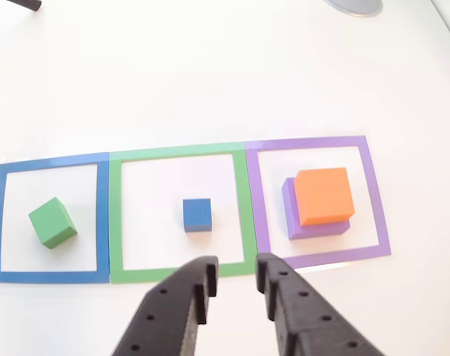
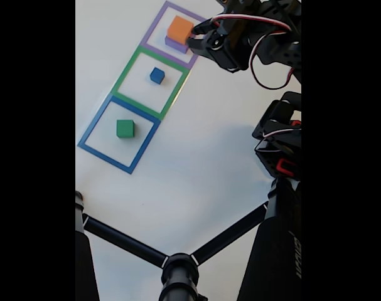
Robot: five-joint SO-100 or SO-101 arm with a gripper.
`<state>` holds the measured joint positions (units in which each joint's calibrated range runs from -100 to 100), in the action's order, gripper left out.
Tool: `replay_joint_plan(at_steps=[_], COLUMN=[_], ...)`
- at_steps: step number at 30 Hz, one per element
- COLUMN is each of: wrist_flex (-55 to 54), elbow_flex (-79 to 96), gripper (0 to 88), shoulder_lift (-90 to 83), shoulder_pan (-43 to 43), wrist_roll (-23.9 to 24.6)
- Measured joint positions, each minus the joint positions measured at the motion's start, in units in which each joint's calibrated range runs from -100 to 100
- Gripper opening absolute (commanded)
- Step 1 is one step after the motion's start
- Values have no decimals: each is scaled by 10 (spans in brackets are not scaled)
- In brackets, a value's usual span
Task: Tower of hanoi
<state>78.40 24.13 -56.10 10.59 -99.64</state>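
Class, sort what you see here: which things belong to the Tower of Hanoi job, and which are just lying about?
Belongs to the job:
orange block on purple block
blue cube
green block
gripper, empty

Just about:
black tripod legs
grey object at the table edge

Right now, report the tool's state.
Tool: open, holding nothing, fingers apart above the table's near edge of the green outline.
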Motion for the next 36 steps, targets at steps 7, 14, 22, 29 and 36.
replay_joint_plan(at_steps=[7,14,22,29,36], wrist_flex=[29,-122,-488,-692,-916], elbow_flex=[-25,161,444,537,546], gripper=[171,273,337,354,361], shoulder_lift=[-1,-14,6,89,277], shoulder_pan=[6,26,35,33,26], wrist_roll=[-4,-4,-4,0,-2])
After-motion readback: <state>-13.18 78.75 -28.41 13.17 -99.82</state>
